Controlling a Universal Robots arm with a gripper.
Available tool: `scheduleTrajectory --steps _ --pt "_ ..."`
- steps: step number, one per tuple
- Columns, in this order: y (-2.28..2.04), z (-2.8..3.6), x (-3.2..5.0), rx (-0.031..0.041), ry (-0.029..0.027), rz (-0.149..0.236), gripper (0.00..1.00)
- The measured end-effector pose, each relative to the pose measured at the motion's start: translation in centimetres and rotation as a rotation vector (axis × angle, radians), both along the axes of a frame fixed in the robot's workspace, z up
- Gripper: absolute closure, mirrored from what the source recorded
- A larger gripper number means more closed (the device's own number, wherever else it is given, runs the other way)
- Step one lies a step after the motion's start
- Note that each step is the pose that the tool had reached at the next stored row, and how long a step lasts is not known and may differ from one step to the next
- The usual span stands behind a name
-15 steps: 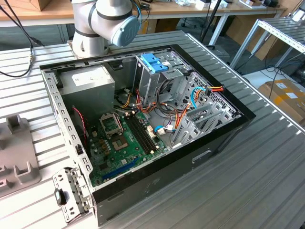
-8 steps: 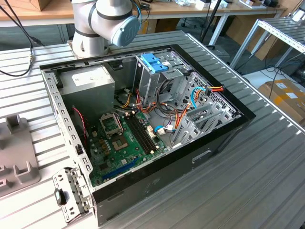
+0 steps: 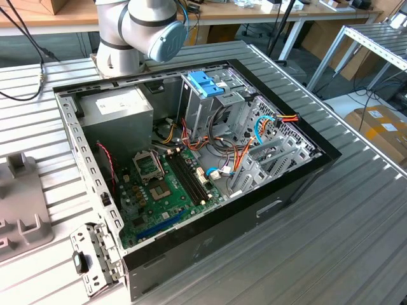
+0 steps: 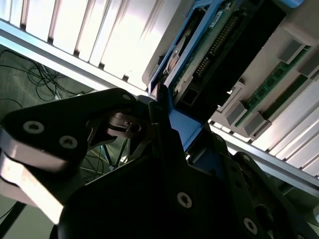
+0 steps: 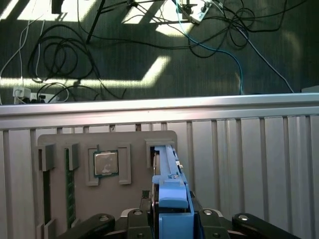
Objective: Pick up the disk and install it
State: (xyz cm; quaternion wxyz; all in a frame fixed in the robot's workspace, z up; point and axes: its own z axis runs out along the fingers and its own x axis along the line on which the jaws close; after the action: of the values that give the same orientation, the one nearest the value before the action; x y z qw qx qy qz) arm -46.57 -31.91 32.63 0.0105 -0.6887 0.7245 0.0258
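Black fingers (image 5: 149, 219) of the gripper (image 5: 173, 211) fill the near edge in both wrist views, one on each side of the blue tab (image 5: 173, 195) at the end of the disk (image 5: 166, 162). The jaws are drawn in tight against that tab, with no gap visible, so the gripper (image 4: 172, 124) has hold of the disk (image 4: 219, 47) by its end. The disk stands on its long edge in a slot of a grey holder (image 5: 99, 142), and its blue rail runs straight away from the gripper, in line with the wrist. In the second wrist view its green circuit-board face and dark body are turned to the camera. A processor chip (image 5: 105, 163) and a memory stick (image 5: 70, 189) sit in neighbouring recesses of the same holder. The holder lies on the slatted table (image 5: 249, 164) near its edge, and beyond that edge are cables (image 5: 60, 55) on the floor. In the exterior view the arm (image 3: 143, 32) rises from its base behind the open computer case (image 3: 305, 184), whose drive cage carries a blue handle (image 3: 206, 84) above the motherboard (image 3: 165, 184).
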Motion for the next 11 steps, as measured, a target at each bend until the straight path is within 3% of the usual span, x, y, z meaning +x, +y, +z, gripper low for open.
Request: scheduleTrajectory --steps 11 --pt "0.03 0.46 0.01 0.0058 -0.0001 0.000 0.63"
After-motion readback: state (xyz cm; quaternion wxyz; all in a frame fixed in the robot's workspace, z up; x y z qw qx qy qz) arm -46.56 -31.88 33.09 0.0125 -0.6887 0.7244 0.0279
